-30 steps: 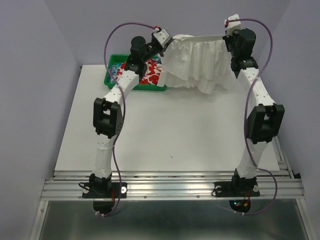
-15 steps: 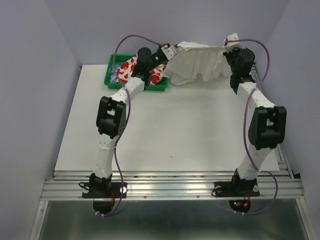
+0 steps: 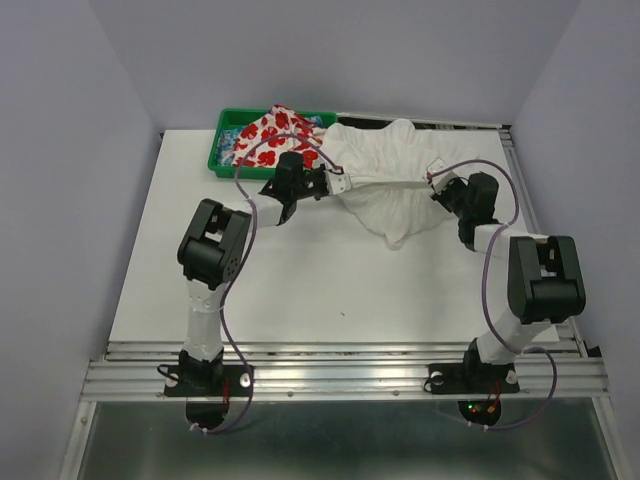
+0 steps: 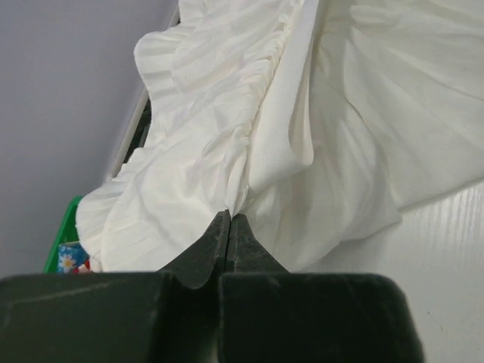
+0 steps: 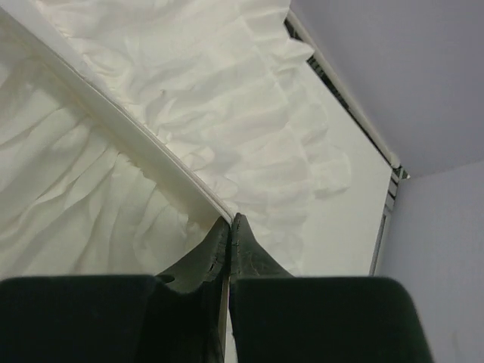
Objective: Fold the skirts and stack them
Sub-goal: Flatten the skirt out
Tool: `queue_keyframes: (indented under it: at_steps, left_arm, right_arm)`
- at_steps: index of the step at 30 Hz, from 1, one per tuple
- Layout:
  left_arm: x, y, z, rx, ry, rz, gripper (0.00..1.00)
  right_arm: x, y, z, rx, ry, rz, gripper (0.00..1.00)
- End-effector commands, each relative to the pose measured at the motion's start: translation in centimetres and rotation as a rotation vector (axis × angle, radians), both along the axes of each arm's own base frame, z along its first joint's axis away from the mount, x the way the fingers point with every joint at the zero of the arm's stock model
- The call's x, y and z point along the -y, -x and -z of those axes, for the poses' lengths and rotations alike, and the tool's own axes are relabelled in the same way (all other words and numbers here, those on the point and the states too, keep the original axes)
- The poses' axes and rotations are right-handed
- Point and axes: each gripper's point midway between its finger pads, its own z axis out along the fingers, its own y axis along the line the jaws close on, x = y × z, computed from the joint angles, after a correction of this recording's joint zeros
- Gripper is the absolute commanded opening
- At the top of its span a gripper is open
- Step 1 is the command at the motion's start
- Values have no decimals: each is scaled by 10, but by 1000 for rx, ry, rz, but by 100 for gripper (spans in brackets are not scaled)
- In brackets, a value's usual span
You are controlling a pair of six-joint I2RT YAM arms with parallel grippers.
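The plain white ruffled skirt lies spread on the far part of the table, its straight waistband stretched between my two grippers. My left gripper is shut on the waistband's left end, and the wrist view shows its jaws pinching the white cloth. My right gripper is shut on the waistband's right end, and its wrist view shows the band running away from the fingertips. The skirt with red flowers lies bunched in the green tray.
The green tray stands at the table's far left corner, with a bit of blue patterned cloth in it. The white table stretches toward the arm bases. Purple walls close in left, right and behind.
Both grippers have come down and toward me with the white skirt, from held high in the air to low over the table. The skirt now lies on the table.
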Motion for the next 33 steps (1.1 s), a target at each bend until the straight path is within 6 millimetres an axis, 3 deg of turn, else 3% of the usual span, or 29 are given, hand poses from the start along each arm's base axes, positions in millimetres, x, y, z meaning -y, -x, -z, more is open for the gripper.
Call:
queue_keyframes:
  at_steps: [1, 10, 11, 14, 15, 16, 17, 18, 19, 20, 21, 22, 23, 24, 26, 27, 28, 31, 32, 33]
  left_arm:
    - [-34, -7, -101, 257, 31, -93, 0]
    - [-43, -24, -121, 273, 58, -191, 0]
    - [-44, -26, -120, 272, 60, -205, 0]
    - [-51, -18, -115, 293, 61, -229, 0]
    - [-53, -19, -131, 342, 81, -241, 0]
    - [-58, -11, -117, 339, 69, -246, 0]
    - [-62, -6, -132, 400, 87, -258, 0]
    - [-65, 2, -117, 404, 50, -253, 0]
    - [-67, 6, -116, 421, 37, -248, 0]
    - [-66, 14, -116, 441, 24, -225, 0]
    - [-69, 24, -98, 428, -10, -207, 0]
    - [-68, 32, -101, 476, -38, -182, 0]
    - [-70, 39, -95, 487, -56, -170, 0]
    - [-73, 50, -76, 471, -87, -154, 0]
    - [-74, 64, -71, 517, -121, -120, 0]
    - [-75, 76, -55, 501, -142, -101, 0]
    - [-75, 83, -59, 536, -150, -89, 0]
    - [-77, 105, -38, 529, -182, -47, 0]
    - [-78, 111, -38, 545, -192, -36, 0]
    - [-80, 119, -27, 529, -209, -24, 3]
  right_arm:
    - [26, -3, -68, 147, 33, 51, 1]
    - [50, -37, -116, 275, 75, 175, 1]
    - [57, -40, -131, 350, 81, 213, 1]
    - [57, -20, -129, 439, 178, 195, 1]
    - [56, -19, -140, 483, 196, 187, 1]
    - [53, -7, -128, 471, 210, 169, 1]
    - [47, -1, -128, 487, 218, 134, 1]
    - [43, 8, -136, 510, 242, 113, 1]
    - [38, 14, -132, 508, 257, 85, 1]
    - [28, 26, -112, 476, 268, 20, 1]
    - [23, 33, -107, 473, 297, -14, 1]
    - [12, 48, -95, 456, 304, -81, 1]
    - [6, 56, -89, 448, 315, -116, 1]
    - [1, 64, -83, 439, 332, -151, 1]
    - [-13, 81, -81, 449, 342, -231, 1]
    - [-17, 93, -61, 397, 347, -265, 1]
    - [-25, 103, -59, 387, 342, -311, 1]
    - [-37, 126, -36, 331, 381, -406, 1]
    - [-44, 138, -21, 279, 366, -463, 1]
    - [-48, 148, -24, 302, 405, -494, 1]
